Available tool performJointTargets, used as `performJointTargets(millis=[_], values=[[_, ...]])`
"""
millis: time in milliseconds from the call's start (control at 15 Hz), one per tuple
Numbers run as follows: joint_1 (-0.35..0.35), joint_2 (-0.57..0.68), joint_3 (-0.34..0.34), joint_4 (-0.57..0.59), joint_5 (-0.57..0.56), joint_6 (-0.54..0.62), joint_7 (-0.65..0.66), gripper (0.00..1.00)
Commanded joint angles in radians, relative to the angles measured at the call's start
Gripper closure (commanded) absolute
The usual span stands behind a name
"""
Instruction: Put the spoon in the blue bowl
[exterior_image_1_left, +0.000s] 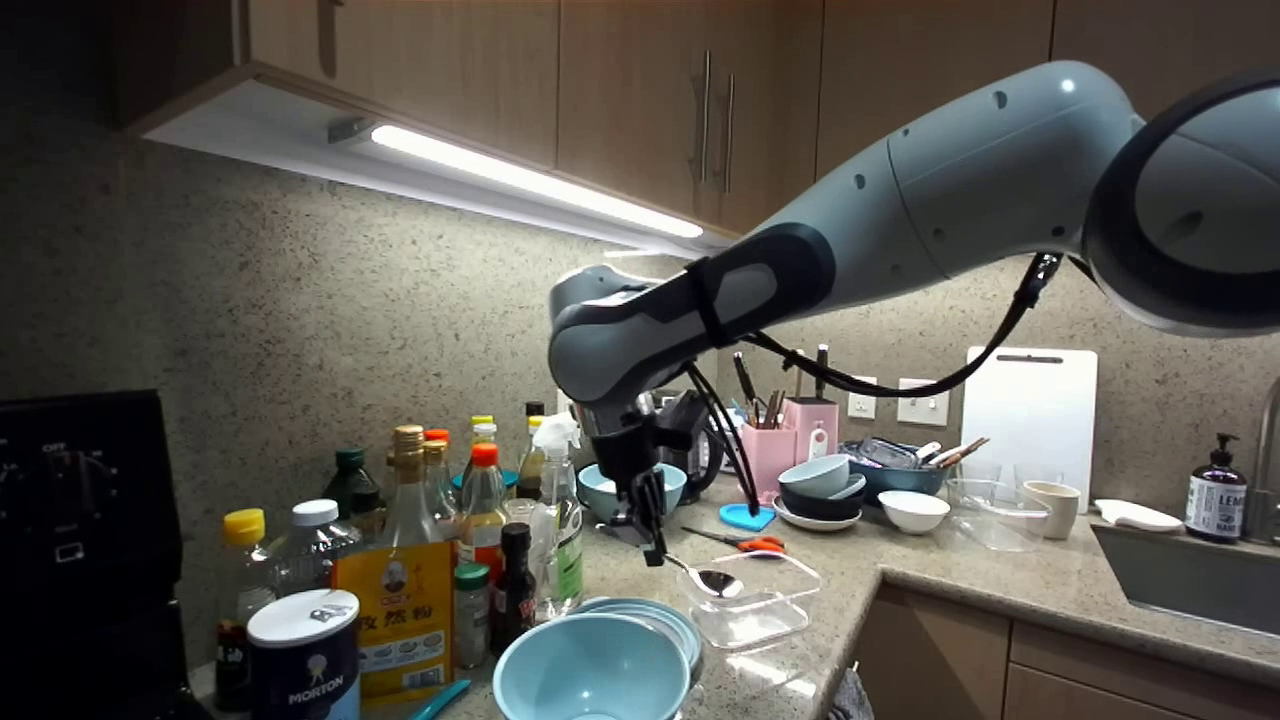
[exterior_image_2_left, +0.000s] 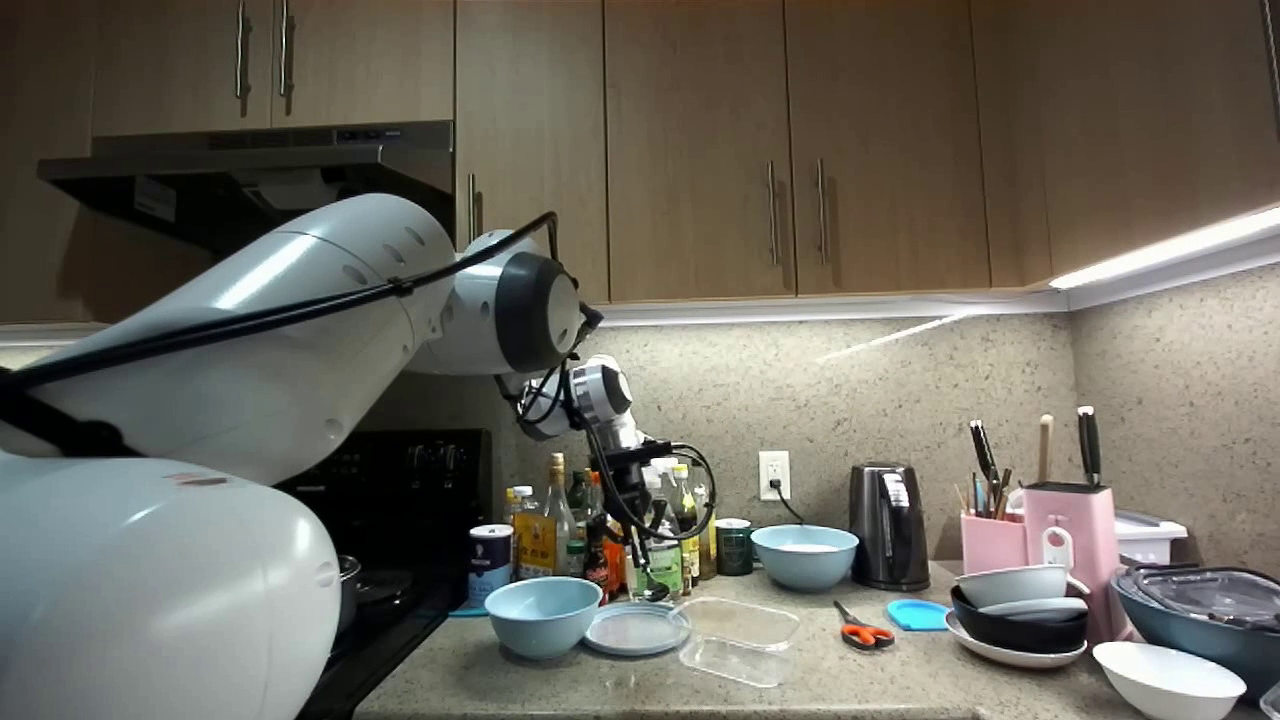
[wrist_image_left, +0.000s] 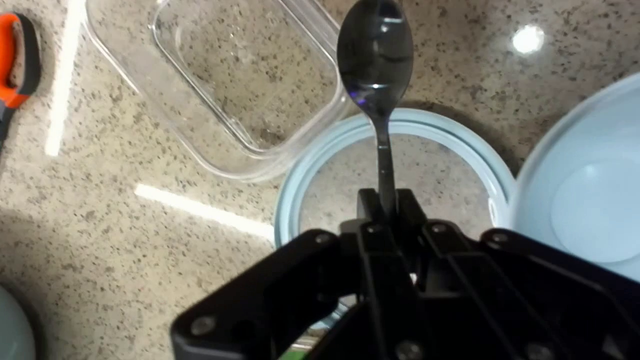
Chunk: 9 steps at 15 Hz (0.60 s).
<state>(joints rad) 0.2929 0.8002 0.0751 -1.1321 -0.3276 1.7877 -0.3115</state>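
Note:
My gripper (wrist_image_left: 384, 202) is shut on the handle of the silvery spoon (wrist_image_left: 376, 55). The spoon's head points away from the fingers, and the handle end is hidden between them. In both exterior views the gripper (exterior_image_1_left: 653, 553) (exterior_image_2_left: 640, 562) holds the spoon (exterior_image_1_left: 718, 583) (exterior_image_2_left: 656, 592) above the counter. In the wrist view the fingers are over a round lid with a blue rim. The pale blue bowl (wrist_image_left: 595, 200) is to the right there, partly cut off. The blue bowl (exterior_image_1_left: 590, 668) (exterior_image_2_left: 543, 617) stands upright beside the lid, apart from the spoon, and its visible inside holds nothing.
The blue-rimmed lid (wrist_image_left: 450, 125) lies against the bowl. A clear plastic container (wrist_image_left: 240, 135) lies beside it. Orange scissors (exterior_image_2_left: 868, 634) are further off. Another light-blue bowl (exterior_image_2_left: 805, 560) stands by the kettle (exterior_image_2_left: 889, 525). Bottles (exterior_image_1_left: 485, 500) line the wall behind the gripper.

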Motion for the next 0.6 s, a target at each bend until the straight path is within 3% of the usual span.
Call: performJointTargets(millis=[0,533], values=[[0.055,0.016,0.031,0.047,-0.023,-0.045,-0.024,0.92],[0.141,0.057,0.057,0.115,-0.008,-0.090,-0.121,0.92]])
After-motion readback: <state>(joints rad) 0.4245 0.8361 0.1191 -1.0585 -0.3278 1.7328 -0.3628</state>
